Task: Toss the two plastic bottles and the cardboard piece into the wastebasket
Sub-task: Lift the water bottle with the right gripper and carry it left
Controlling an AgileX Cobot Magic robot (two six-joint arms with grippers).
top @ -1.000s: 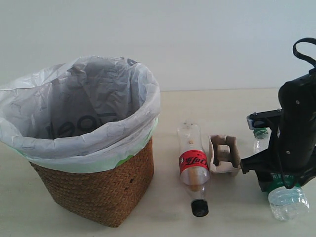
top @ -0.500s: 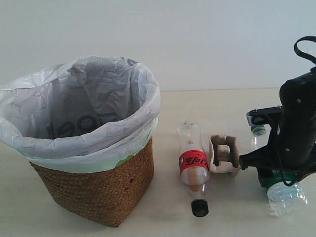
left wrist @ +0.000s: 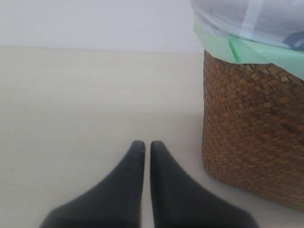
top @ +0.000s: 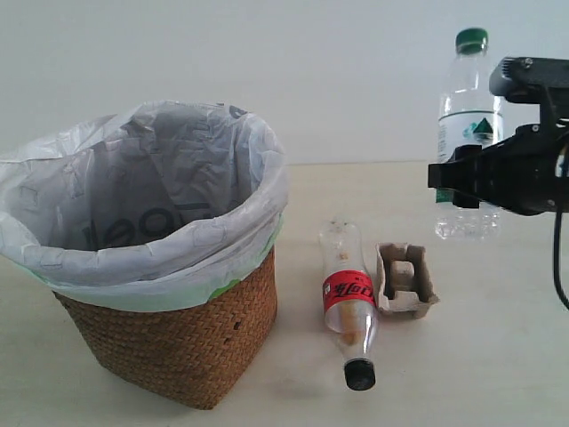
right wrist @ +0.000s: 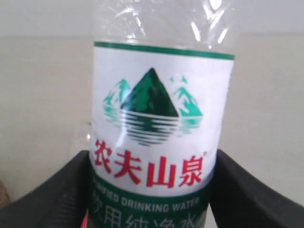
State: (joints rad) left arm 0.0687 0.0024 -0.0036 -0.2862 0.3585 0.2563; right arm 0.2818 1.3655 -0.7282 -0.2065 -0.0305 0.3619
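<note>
Pale bench [top: 444,374] under a white wall: green-capped bottle [top: 468,124] held upright at the right.
The right gripper [top: 464,178] clasped that bottle at its label. The red-labelled bottle [top: 348,298] and pulp tray [top: 406,280] lay apart from it, and the left gripper [left wrist: 147,152] sat closed beside the wastebasket [top: 178,347].

The pale table [top: 498,356] bears wastebasket [top: 178,342], red-labelled bottle [top: 348,294] (lying flat) and cardboard piece [top: 406,283].
</note>
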